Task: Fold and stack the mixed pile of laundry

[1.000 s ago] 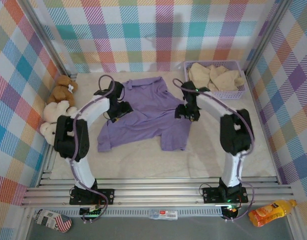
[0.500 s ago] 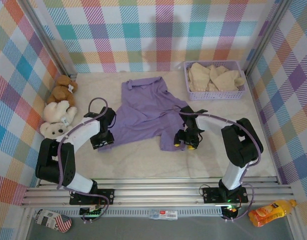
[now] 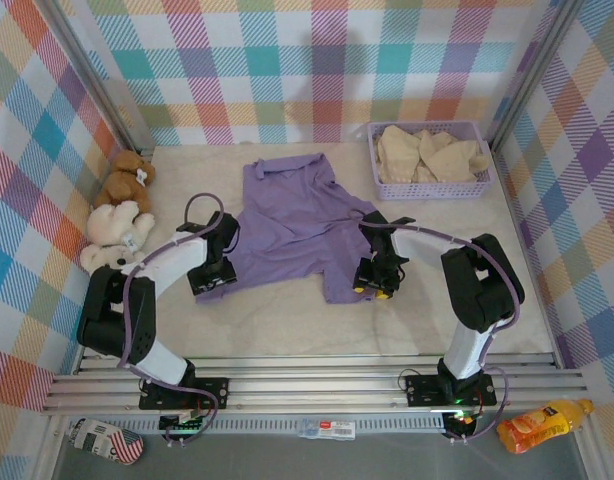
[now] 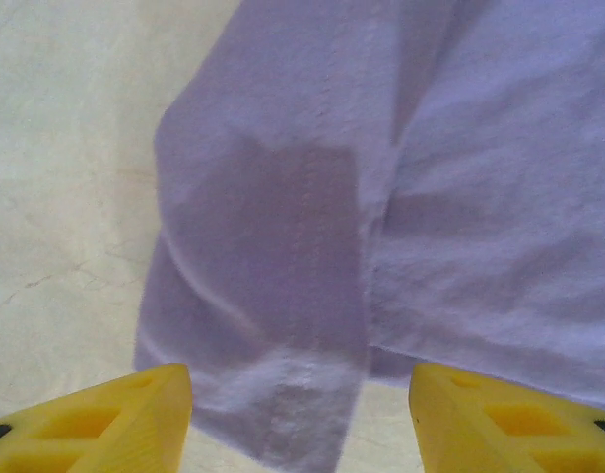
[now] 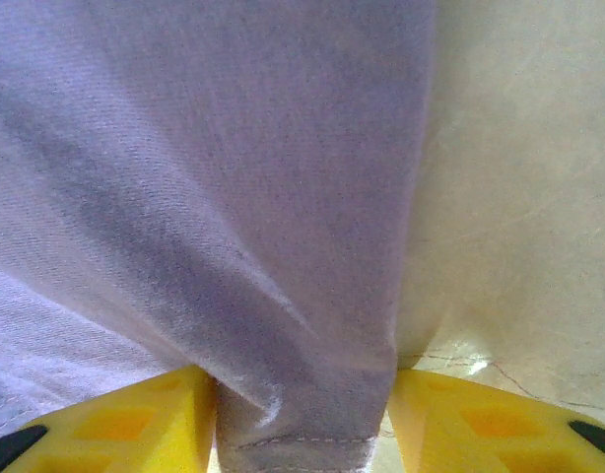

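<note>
while the lavender shirt (image 3: 292,225) lies rumpled on the surface (image 3: 287,325), the left pincer (image 3: 209,283) stands spread around its near-left hem. the right pincer (image 3: 372,285) straddles the near-right corner, cloth filling the gap; whether it pinches i cannot tell. the cream garment (image 3: 427,152) sits in the basket (image 3: 427,188).

Lavender shirt (image 3: 287,230), centre; cream garment (image 3: 427,152) in lilac basket (image 3: 432,190), 1 o'clock; brown bear (image 3: 125,180), cream bear (image 3: 112,235), 9 o'clock; yellow fingers (image 4: 115,419); plaid walls (image 3: 287,60)

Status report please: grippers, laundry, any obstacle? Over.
Left gripper open over purple shirt corner. Right gripper straddles its hem, grip unclear. Cream garment in basket. Nothing in the way.
</note>
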Available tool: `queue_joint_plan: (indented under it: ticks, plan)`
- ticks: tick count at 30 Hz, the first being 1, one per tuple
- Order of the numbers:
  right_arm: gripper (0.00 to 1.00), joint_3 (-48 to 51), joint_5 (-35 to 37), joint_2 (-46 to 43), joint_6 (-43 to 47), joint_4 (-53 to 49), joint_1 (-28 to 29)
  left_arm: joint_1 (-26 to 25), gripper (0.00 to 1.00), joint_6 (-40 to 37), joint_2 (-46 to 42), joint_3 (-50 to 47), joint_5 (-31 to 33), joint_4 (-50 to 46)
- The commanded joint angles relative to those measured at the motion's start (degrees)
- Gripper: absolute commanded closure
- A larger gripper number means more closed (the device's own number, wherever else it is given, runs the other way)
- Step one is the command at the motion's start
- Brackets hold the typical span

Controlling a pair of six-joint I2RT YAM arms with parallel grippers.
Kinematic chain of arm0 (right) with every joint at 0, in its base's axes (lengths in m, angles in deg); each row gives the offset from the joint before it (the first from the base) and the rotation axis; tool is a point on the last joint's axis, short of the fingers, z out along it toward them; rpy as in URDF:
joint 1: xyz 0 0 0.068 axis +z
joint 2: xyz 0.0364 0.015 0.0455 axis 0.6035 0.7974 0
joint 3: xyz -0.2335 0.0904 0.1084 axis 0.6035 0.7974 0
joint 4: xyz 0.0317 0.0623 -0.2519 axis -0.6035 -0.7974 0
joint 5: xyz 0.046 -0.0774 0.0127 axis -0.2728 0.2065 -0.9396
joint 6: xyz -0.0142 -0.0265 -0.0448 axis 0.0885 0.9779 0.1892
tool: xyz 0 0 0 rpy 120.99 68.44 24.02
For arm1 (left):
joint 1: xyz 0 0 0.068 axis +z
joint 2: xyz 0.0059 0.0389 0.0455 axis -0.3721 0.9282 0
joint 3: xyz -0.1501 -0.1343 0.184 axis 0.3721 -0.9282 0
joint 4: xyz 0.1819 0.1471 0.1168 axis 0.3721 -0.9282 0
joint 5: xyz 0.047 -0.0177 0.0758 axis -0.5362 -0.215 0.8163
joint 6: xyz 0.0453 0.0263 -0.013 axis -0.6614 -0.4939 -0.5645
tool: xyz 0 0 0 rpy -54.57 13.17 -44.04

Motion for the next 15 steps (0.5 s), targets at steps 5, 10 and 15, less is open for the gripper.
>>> queue_joint_plan:
  ticks: [5, 10, 15]
  plan:
    - [0.50, 2.26, 3.74, 3.53, -1.15, 3.66, 0.05, -1.00, 0.69, -1.90, 5.51, -0.19, 0.73, 1.59]
    - [0.66, 2.44, 7.13, 2.64, -1.62, 1.93, -0.19, -0.03, 1.00, -4.85, 2.19, 3.85, 4.59, -2.48]
    - [0.87, 3.15, 9.83, 2.65, -0.34, 0.32, -1.47, 12.64, 1.00, -8.65, -1.43, 14.67, 5.82, -2.58]
